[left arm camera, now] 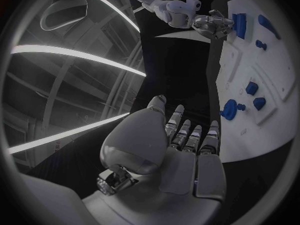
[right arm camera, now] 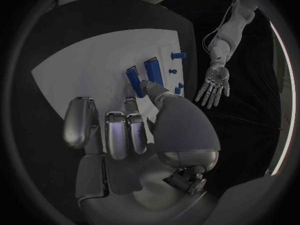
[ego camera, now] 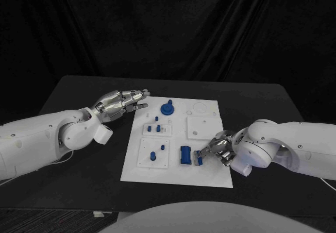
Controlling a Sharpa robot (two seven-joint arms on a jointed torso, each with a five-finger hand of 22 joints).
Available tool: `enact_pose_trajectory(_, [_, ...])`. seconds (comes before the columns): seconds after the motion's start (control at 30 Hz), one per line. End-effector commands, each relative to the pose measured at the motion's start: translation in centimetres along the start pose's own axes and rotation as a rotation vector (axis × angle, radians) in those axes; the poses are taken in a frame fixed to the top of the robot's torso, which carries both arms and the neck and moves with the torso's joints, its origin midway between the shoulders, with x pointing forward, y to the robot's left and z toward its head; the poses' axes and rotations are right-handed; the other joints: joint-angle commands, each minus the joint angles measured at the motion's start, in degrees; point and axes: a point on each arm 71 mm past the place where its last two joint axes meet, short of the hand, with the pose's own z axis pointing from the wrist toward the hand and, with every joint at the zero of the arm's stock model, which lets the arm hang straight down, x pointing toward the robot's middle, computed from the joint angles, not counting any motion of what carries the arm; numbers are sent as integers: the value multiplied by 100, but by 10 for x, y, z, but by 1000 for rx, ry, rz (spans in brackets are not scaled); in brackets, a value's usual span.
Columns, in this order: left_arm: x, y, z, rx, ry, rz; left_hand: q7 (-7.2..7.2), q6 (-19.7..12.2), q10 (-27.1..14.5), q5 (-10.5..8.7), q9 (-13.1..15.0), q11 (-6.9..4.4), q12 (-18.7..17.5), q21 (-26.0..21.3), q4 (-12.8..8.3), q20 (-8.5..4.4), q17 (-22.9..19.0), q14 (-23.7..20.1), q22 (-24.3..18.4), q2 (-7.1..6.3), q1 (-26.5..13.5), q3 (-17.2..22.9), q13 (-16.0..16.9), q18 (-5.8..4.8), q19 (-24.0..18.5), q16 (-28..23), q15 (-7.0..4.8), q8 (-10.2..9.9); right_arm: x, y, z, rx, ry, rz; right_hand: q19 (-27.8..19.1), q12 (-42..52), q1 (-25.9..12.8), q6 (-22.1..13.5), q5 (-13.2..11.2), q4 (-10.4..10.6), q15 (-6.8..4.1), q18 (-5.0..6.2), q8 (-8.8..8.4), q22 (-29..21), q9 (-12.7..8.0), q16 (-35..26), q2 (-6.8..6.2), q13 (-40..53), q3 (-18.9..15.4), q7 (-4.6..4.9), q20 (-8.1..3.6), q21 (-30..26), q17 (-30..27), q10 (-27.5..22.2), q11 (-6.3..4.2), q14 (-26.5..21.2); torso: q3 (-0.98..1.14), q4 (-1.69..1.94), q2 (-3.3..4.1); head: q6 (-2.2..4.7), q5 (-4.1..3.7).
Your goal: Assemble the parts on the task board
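Task board [ego camera: 203,170]: white plate lying mid-surface [ego camera: 77,165].
Blue block [ego camera: 186,156]: on the board's near right part, touching the right robot hand's fingertips.
Right robot hand [ego camera: 218,148]: thumb and finger on the block; whether it grips, I cannot tell.
Left robot hand [ego camera: 123,102]: fingers apart, holding nothing, beside the board's far left corner.

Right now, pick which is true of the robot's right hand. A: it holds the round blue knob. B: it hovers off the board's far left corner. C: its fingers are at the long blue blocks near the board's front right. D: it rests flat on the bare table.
C: the right hand has its fingers at the long blue blocks on the task board.
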Motion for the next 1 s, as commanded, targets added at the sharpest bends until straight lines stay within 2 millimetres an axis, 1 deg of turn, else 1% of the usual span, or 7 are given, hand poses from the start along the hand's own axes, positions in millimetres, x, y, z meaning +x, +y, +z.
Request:
enact_pose_trajectory(0.03, [2, -1, 1, 14, 12, -13, 32, -18, 21, 26, 3, 14, 33, 23, -14, -4, 6, -7, 7, 43, -1, 35, 8, -31, 26, 33, 23, 16, 3, -5, 2, 40, 7, 7, -28, -14, -101, -9, -239, 27, -32, 106, -42, 955, -12, -32, 7, 1507, -86, 25, 1, -35, 1033, 595, -41, 501, 3, -2, -1, -1, 2])
enact_pose_trajectory(0.23, [2, -1, 1, 14, 12, -13, 32, -18, 21, 26, 3, 14, 33, 23, -14, -4, 6, -7, 7, 43, -1, 35, 8, -31, 26, 33, 23, 16, 4, -4, 3, 40, 12, 3, -29, -14, -165, -18, -650, 111, -32, 107, -74, 954, -30, -30, 10, 1507, -206, 28, 1, -46, 1036, 595, -39, 502, 3, -2, 2, -1, 5])
enact_pose_trajectory(0.3, [2, -1, 1, 13, 12, -13, 32, -18, 21, 26, 3, 14, 33, 23, -14, -4, 6, -7, 7, 43, -1, 35, 8, -31, 26, 33, 23, 16, 4, -4, 3, 40, 16, 0, -34, -14, -230, -57, -886, 179, -19, 109, -106, 950, -46, -29, -14, 1507, -293, 47, 7, -62, 1036, 595, -23, 502, 2, -3, 2, -1, 6])
enact_pose_trajectory(0.37, [2, -1, 1, 13, 12, -13, 32, -18, 21, 26, 3, 14, 33, 23, -14, -4, 6, -7, 7, 43, -1, 35, 8, -31, 26, 33, 23, 16, 4, -4, 3, 41, 19, -3, -43, -14, -349, -95, -780, 283, -3, 112, -125, 943, -57, -31, -68, 1507, -478, 70, 19, -89, 1033, 595, -3, 500, 1, -3, 2, -1, 7])
enact_pose_trajectory(0.63, [2, -1, 1, 12, 12, -14, 32, -18, 21, 26, 3, 14, 33, 23, -14, -4, 6, -7, 7, 43, -1, 35, 8, -31, 26, 33, 23, 16, 4, -5, 3, 38, 22, -17, -58, -14, -480, -220, -1394, 579, 22, 123, -117, 930, -85, -29, -59, 1507, -1012, 96, 47, -143, 1031, 595, 24, 499, 3, -2, 1, -1, 10])
enact_pose_trajectory(0.87, [1, -1, 1, 11, 11, -13, 34, -16, 23, 27, 3, 14, 34, 25, -17, -4, 6, -7, 10, 39, 0, 35, 7, -32, 30, 34, 26, 17, 3, -6, 1, 18, 5, -50, -62, -14, -520, -267, -1684, 782, 22, 128, -82, 925, -88, -33, -30, 1507, -1309, 95, 49, -168, 1020, 595, 24, 497, 4, -2, -2, -1, 14])
enact_pose_trajectory(1.0, [1, -1, 0, 13, 8, -13, 34, -4, 26, 27, 4, 15, 41, 26, -18, -4, 6, -6, 12, 38, 0, 36, 8, -32, 33, 35, 28, 21, 2, -5, -4, -27, -27, -92, -59, -14, -551, -276, -1733, 892, 22, 129, -58, 925, -85, -38, -1, 1507, -1424, 93, 49, -171, 1007, 595, 23, 494, 4, -2, -1, -1, 24])
